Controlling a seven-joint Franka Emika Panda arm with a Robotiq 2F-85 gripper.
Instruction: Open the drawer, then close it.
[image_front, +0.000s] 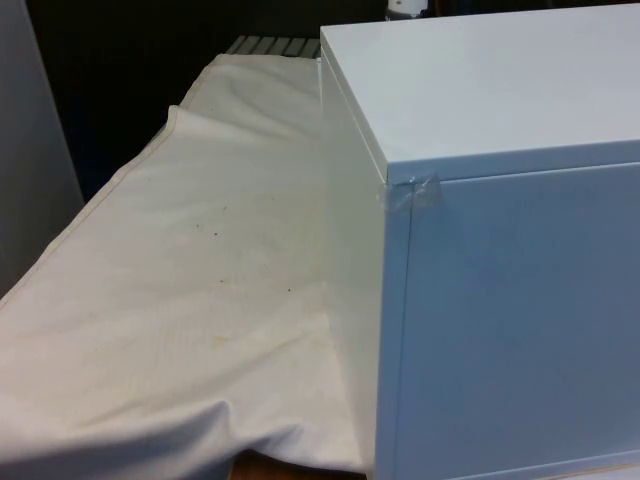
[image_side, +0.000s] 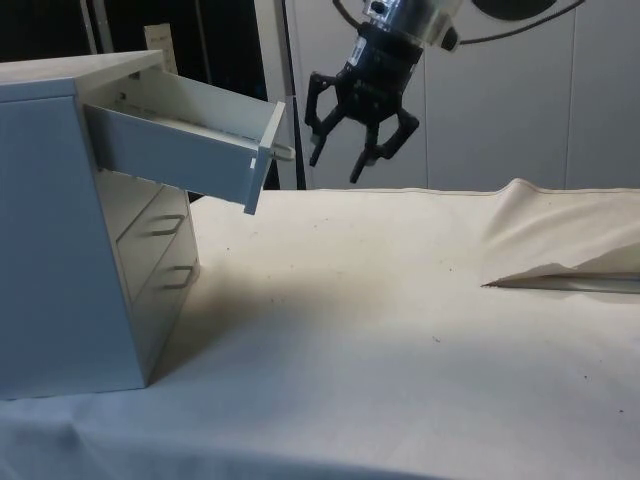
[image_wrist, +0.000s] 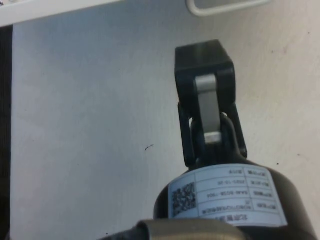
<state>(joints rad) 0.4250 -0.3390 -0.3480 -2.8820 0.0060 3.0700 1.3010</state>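
- The top drawer (image_side: 190, 135) of the white chest of drawers (image_side: 70, 230) is pulled far out and sags, with its front panel lower than its back end. You can judge the opening half of the task done; closing is what remains.
- The gripper (image_side: 340, 160) hangs in the air just beyond the drawer's front, apart from it and holding nothing. In the side view its fingers stand spread, with a clear gap between the tips.
- The drawer handle (image_side: 281, 152) sticks out from the front panel toward the gripper. It sits just beside the nearer fingertip, at about the same height or slightly lower, and they are not touching.
- Key relation: the drawer lies on the chest side of the gripper, and the drawer's long axis runs from the chest straight out toward the gripper. A closing push would travel along that axis, back into the chest.
- Because of the sag, the front panel (image_side: 262, 160) faces outward and slightly down. Expect a flat push to need contact low on the panel or on the handle, otherwise the drawer may bind.
- The two lower drawers (image_side: 160, 255) are shut, with their handles showing along the chest's front.
- In the front view, the chest turns a plain white side (image_front: 510, 320) to you, with tape (image_front: 412, 195) at its top corner.
- The white cloth (image_side: 400, 330) below the gripper is bare, apart from a raised fold (image_side: 560, 245) well away from the chest.
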